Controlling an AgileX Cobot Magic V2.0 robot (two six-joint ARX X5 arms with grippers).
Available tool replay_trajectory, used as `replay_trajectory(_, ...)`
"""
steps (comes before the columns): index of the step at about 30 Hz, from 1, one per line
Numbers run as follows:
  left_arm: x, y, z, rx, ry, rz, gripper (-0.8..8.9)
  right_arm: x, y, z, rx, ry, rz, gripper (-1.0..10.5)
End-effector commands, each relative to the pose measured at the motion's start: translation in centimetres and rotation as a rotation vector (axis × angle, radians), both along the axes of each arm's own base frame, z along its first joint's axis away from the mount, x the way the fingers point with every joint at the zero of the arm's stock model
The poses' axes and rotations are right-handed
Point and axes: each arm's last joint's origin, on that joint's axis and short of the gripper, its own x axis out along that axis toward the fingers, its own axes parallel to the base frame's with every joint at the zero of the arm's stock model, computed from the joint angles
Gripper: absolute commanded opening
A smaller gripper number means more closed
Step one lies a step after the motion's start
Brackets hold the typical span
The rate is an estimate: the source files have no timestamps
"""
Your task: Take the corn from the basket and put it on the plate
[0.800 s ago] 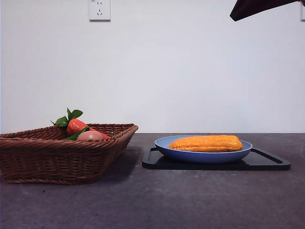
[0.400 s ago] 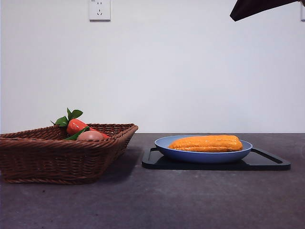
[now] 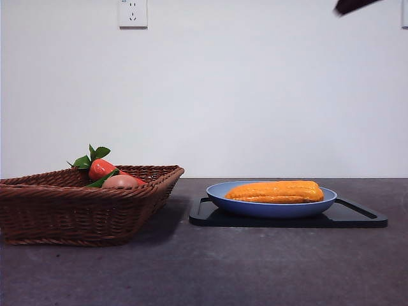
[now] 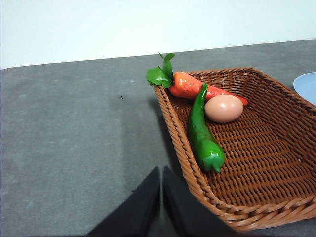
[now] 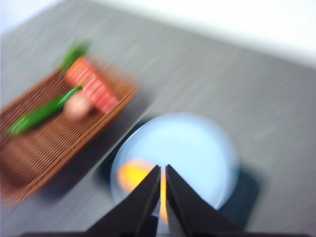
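The corn (image 3: 275, 191) lies lengthwise in the blue plate (image 3: 223, 196), resting on the plate's floor with both ends inside the rim. The plate sits on a flat black tray (image 3: 357, 215) on the dark table (image 3: 191, 268). No gripper touches the cob. The right gripper (image 5: 162, 185) is high above it, its two black jaws pressed together with nothing between them; its wrist view is blurred, and the cob shows there only as an orange patch (image 5: 131, 174) on the pale blue plate (image 5: 197, 148), partly hidden behind the jaws. In the front view an arm appears only as a dark tip (image 3: 352, 6) at the top right corner, well clear of the plate.

The wicker basket (image 3: 76, 207) stands beside the tray, apart from it. It holds a carrot (image 4: 190, 86) with green leaves at one corner, a green pepper (image 4: 202, 133) lying along the wall, and an egg (image 4: 223, 108) touching the carrot. The left gripper (image 4: 161, 177) hovers just outside the basket's wall, jaws closed together and empty, well apart from the cob.
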Motion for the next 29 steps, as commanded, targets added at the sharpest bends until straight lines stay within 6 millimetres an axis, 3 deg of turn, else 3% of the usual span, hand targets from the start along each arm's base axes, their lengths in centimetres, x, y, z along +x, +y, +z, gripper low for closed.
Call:
replay_trajectory(1, 0.1, 0.0, -0.9, -0.006, 0.023, 0.004, 0.08, -1.0, -0.8, 0.4, 0.006, -0.097, -0.021, 0.0)
replay_trajectory(7, 0.1, 0.0, -0.9, -0.006, 0.023, 0.004, 0.08, -4.4, -3.8, -2.2, 0.067, -0.314, -0.181, 0.0)
replay_trajectory(15, 0.1, 0.0, -0.9, -0.006, 0.023, 0.004, 0.08, -8.0, -5.5, -8.6, 0.050, -0.476, -0.383, 0.0)
replay_trajectory(21, 0.1, 0.0, -0.9, -0.006, 0.023, 0.004, 0.08, -9.0, -5.7, -13.3, 0.037, -0.462, -0.430, 0.0)
replay_trajectory(29, 0.1, 0.0, -0.9, -0.006, 0.023, 0.004, 0.08, -9.0, -5.7, -17.6, 0.038, -0.442, -0.430, 0.0)
